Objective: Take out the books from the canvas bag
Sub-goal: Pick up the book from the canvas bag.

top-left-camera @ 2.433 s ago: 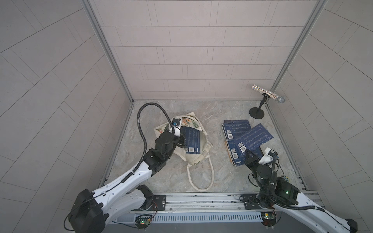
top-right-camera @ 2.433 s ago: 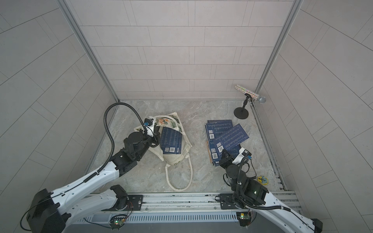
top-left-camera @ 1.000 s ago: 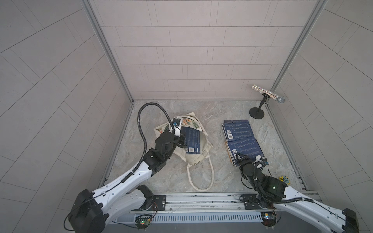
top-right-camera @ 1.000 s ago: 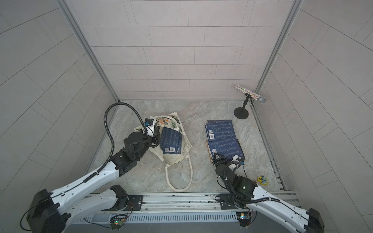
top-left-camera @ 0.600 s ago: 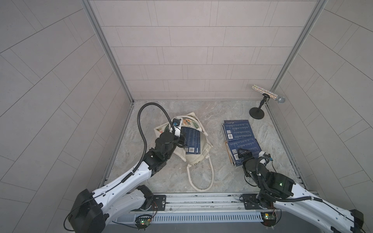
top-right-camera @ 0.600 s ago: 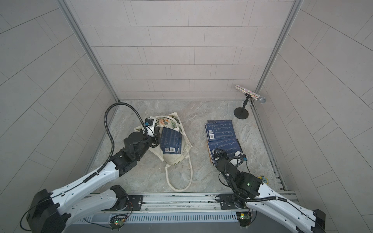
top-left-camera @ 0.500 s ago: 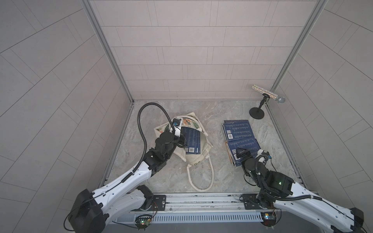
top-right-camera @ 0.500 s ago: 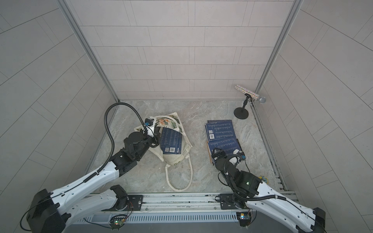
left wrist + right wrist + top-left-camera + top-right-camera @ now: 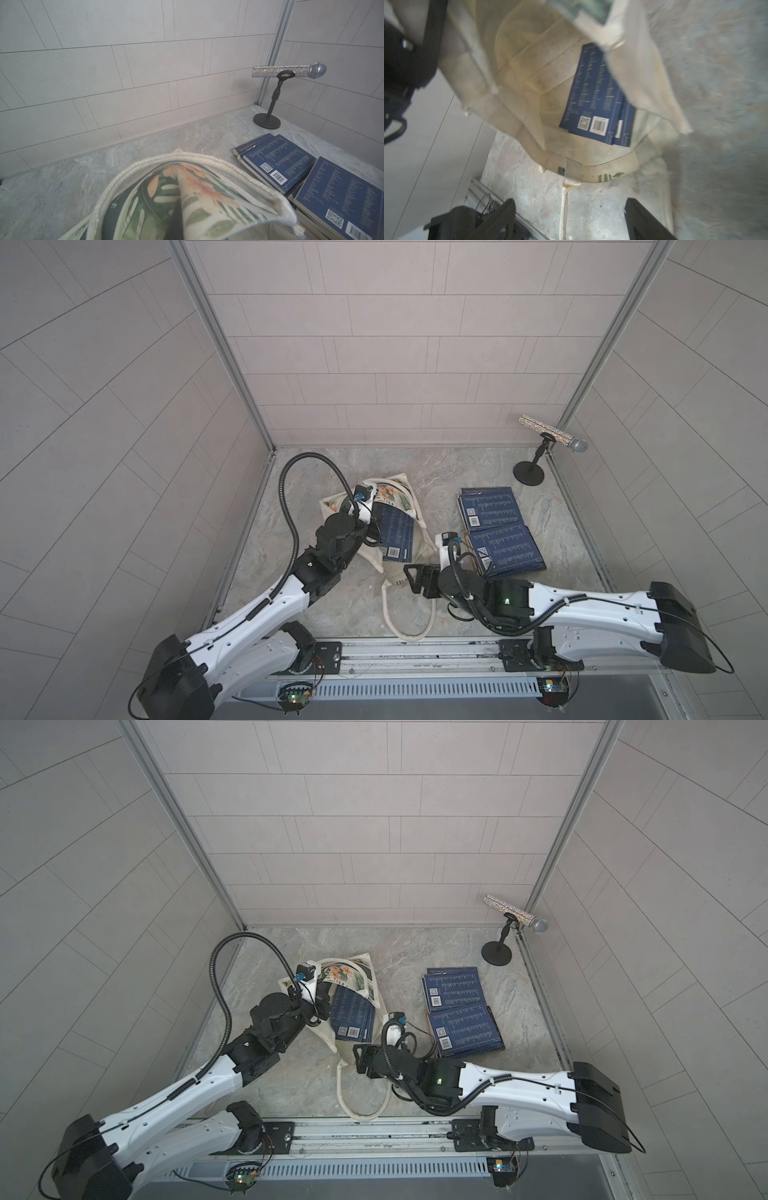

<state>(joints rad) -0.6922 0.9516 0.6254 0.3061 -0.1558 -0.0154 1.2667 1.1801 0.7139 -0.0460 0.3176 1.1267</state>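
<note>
The canvas bag (image 9: 399, 497) lies left of centre in both top views, its mouth toward the front. My left gripper (image 9: 372, 531) is shut on the bag's upper edge; the leaf-print cloth (image 9: 207, 199) folds over its dark finger (image 9: 176, 216). Navy books (image 9: 397, 537) show inside the open mouth, also in the right wrist view (image 9: 593, 93). More books (image 9: 500, 545) lie stacked on the table to the right. My right gripper (image 9: 417, 578) stands open just in front of the bag's mouth (image 9: 571, 218), over a rope handle (image 9: 564, 207), holding nothing.
A glittery microphone (image 9: 548, 434) on a black round stand (image 9: 528, 477) is in the back right corner. Tiled walls close the back and sides. A metal rail (image 9: 415, 655) runs along the front edge. The bag's rope handle loop (image 9: 409, 614) lies toward the rail.
My right arm has left the book stack on the right and swung left to the bag's mouth, gripper open. The left arm and the bag have not moved.
</note>
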